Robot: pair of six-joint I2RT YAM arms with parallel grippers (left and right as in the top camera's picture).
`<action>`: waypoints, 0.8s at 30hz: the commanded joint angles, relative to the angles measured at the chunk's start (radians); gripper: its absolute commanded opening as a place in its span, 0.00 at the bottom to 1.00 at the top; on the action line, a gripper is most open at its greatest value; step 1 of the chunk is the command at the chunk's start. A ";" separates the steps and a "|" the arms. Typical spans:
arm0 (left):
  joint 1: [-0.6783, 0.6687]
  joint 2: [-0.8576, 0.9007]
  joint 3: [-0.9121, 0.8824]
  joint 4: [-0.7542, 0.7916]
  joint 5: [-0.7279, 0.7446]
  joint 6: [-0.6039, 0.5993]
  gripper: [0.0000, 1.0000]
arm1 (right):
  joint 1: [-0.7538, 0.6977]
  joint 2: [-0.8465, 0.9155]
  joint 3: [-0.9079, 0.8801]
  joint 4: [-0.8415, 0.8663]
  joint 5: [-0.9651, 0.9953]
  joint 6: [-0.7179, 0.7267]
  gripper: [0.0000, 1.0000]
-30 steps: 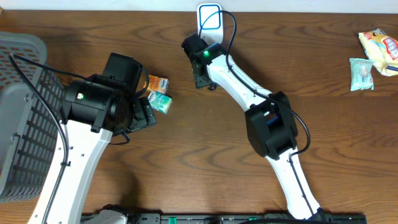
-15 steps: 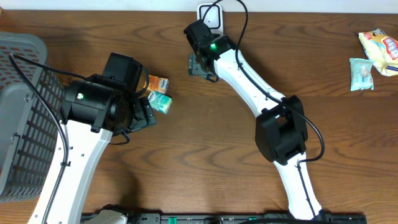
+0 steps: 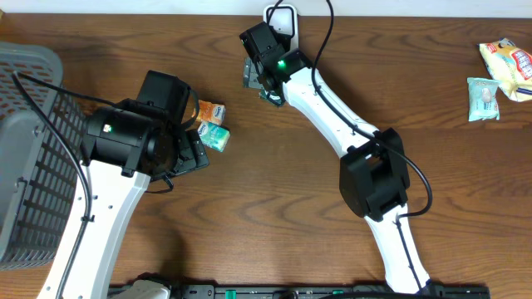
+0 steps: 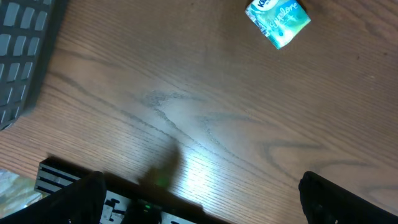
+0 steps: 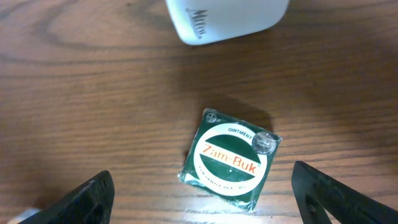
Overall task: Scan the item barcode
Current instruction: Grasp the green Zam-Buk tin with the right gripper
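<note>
Wood-grain tabletop (image 3: 266, 208) bears a green Zam-Buk box (image 5: 230, 160); both pairs of jaws gape wide, empty.

The grained wood table (image 5: 93, 112) bears a smooth printed Zam-Buk pack (image 5: 230, 158).

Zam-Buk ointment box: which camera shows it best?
Right wrist view: the Zam-Buk box lies label-up on the table, lettering readable. Overhead, the right gripper seems to cover it; the left wrist view misses it entirely.
</note>
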 commanded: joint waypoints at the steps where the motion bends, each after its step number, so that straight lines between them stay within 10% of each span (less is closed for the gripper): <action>1: 0.004 -0.005 0.005 -0.003 -0.003 -0.009 0.98 | 0.003 0.060 -0.001 0.000 0.053 0.061 0.86; 24: 0.004 -0.005 0.005 -0.003 -0.003 -0.009 0.98 | -0.025 0.119 -0.001 -0.138 0.123 0.060 0.72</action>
